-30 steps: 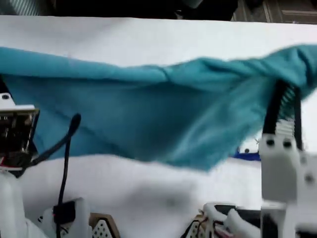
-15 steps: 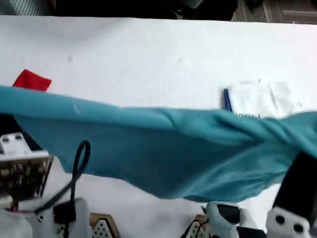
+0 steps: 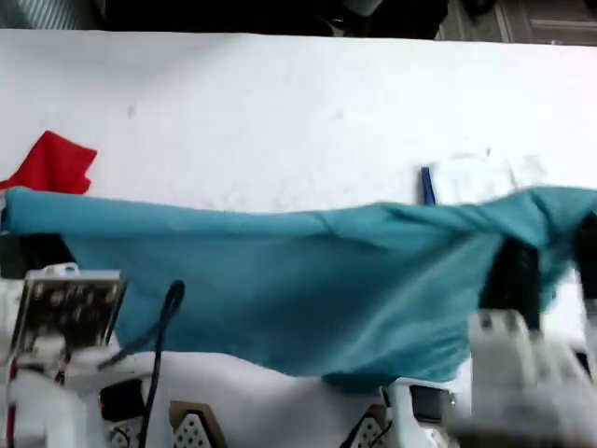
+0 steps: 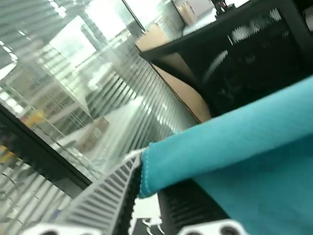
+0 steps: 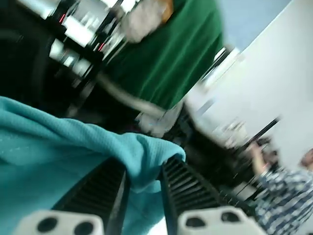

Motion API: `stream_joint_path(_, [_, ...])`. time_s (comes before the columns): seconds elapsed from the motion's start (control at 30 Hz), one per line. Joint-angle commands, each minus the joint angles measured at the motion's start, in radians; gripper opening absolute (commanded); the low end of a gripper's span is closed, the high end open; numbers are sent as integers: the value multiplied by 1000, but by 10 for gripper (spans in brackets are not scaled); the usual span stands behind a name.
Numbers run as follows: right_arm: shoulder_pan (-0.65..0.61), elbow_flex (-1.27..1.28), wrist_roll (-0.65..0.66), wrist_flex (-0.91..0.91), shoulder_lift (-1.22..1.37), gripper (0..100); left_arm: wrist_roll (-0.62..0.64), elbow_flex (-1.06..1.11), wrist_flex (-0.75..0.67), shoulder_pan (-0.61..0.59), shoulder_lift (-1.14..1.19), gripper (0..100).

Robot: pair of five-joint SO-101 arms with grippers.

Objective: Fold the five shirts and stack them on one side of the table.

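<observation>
The left gripper (image 4: pixel 148 186) and right gripper (image 5: pixel 144 182) are pinching the teal shirt (image 3: pixel 298 271), holding it unfolded above the table (image 3: pixel 280 103); a red shirt (image 3: pixel 54 163) is waiting.

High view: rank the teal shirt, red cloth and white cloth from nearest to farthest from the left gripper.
1. The teal shirt: its corner is clamped in the left gripper's jaws.
2. The red cloth: left side, just beyond that corner.
3. The white cloth: far across, right side.
</observation>
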Motion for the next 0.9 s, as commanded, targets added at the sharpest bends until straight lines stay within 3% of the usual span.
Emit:
stream_joint_path(0.0, [7, 330, 2, -111, -21, 19, -18, 160, -95, -8, -7, 23])
stream_joint_path(0.1, [-4, 559, 2, -243, -24, 19, -72, 321, -192, -5, -5, 23])
stream_joint_path(0.27, [-124, 801, 2, -447, -19, 19, -135, 560, -404, 4, -4, 23])
stream_joint_path(0.5, [-213, 1119, 2, -740, -19, 19, -178, 758, -595, 120, -4, 23])
stream_joint_path(0.7, [-205, 1206, 3, -898, 31, 19, -180, 802, -700, 153, 53, 23])
stream_joint_path(0.87, [-205, 1066, 2, -908, 205, 19, -173, 611, -740, 150, 340, 23])
